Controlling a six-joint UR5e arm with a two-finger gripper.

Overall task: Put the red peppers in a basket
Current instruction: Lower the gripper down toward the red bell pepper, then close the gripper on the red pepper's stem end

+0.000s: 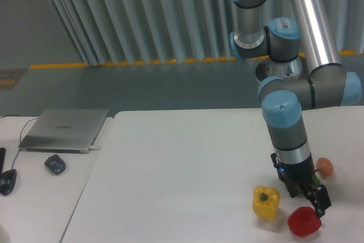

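Observation:
The red pepper (303, 222) lies glossy on the white table (170, 186) near the front right edge. My gripper (306, 197) hangs just above its upper edge with its jaws spread and nothing between them. One dark finger (318, 200) reaches down to the pepper's top right. No basket is in view.
A yellow pepper (265, 202) sits left of the red one. A green pepper is almost wholly hidden behind the gripper. A small orange fruit (325, 167) lies at the right. A laptop (63, 130) and a mouse (55, 164) rest on the left desk.

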